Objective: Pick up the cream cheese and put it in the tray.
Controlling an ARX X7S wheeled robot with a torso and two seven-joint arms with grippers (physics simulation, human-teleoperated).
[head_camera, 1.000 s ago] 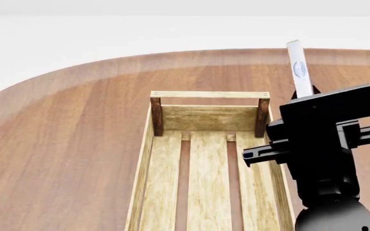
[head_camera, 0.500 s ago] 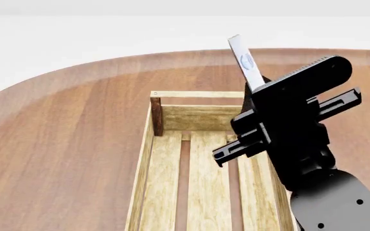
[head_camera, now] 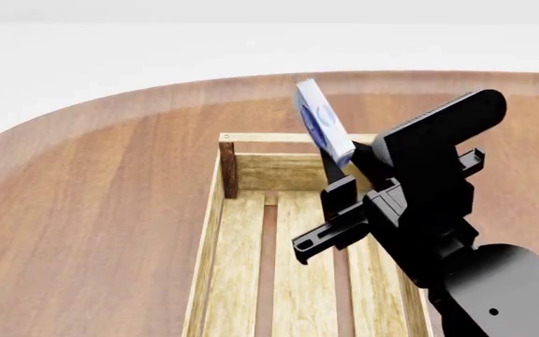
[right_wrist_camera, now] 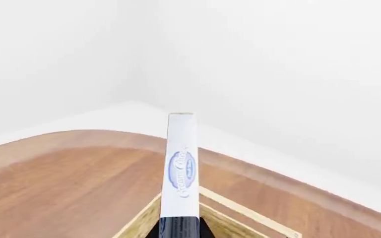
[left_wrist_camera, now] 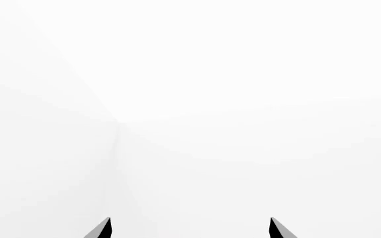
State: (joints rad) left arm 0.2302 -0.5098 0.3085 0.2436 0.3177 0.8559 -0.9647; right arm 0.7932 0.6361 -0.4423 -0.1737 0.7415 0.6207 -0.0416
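Observation:
My right gripper (head_camera: 342, 163) is shut on the cream cheese (head_camera: 323, 123), a small flat white-grey box with a blue oval logo. It holds the box up on edge and tilted, above the far end of the tray (head_camera: 215, 232), a long light-wood crate with a slatted bottom and brown corner posts. In the right wrist view the cream cheese (right_wrist_camera: 181, 168) sticks out from between the fingers, with a corner of the tray (right_wrist_camera: 243, 211) below it. The left wrist view shows only my left gripper (left_wrist_camera: 189, 229), open and empty, its two fingertips far apart against a blank white background.
The tray stands on a round-edged brown wooden table (head_camera: 92, 182). My right arm (head_camera: 457, 232) covers the tray's right side and its far right post. White floor lies beyond the table's edge.
My right gripper has carried the cream cheese leftward, from beyond the tray's right side to above its far end. The box has tipped more to the left.

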